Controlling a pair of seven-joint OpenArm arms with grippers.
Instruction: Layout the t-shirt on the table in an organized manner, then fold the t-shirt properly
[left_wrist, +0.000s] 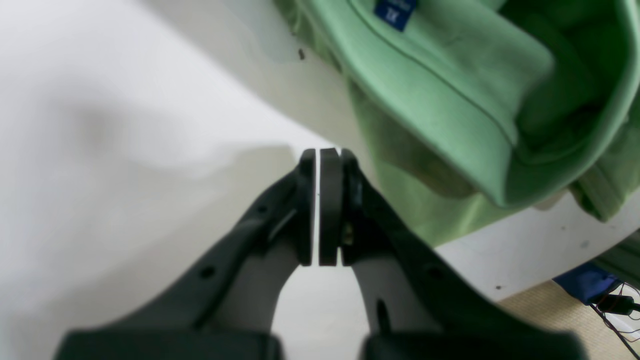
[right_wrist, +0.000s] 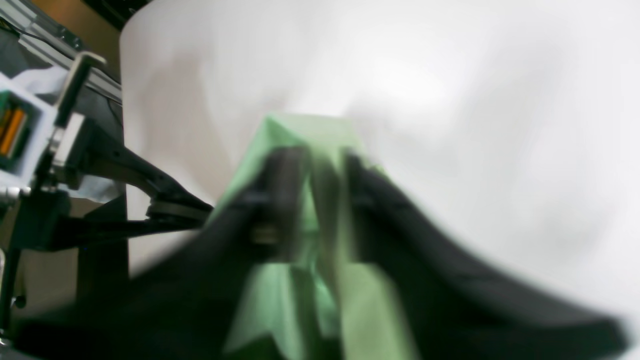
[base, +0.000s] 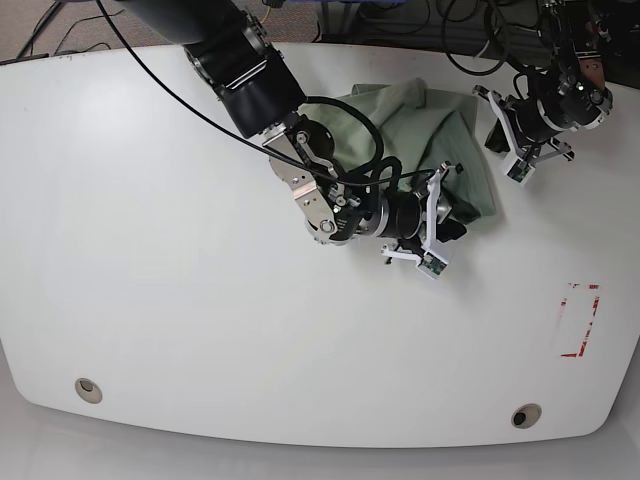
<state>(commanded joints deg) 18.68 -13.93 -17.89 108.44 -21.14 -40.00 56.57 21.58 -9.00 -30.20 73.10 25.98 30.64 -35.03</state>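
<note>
The pale green t-shirt (base: 420, 125) lies bunched up on the white table (base: 160, 250), right of centre toward the far edge. My right gripper (base: 458, 216) is at the shirt's near right edge. In the blurred right wrist view it (right_wrist: 320, 160) is partly open over the t-shirt (right_wrist: 305, 130). My left gripper (base: 497, 133) hovers just right of the cloth. In the left wrist view it (left_wrist: 325, 155) is shut with nothing between its pads, and the t-shirt (left_wrist: 450, 100) with its blue tag (left_wrist: 395, 11) lies up and to the right of it.
A red tape rectangle (base: 580, 320) marks the table's right side. Two grommet holes (base: 88, 388) (base: 520, 415) sit near the front edge. Cables (base: 470, 30) run behind the far edge. The table's edge and a blue object (left_wrist: 585, 282) on the floor show low in the left wrist view.
</note>
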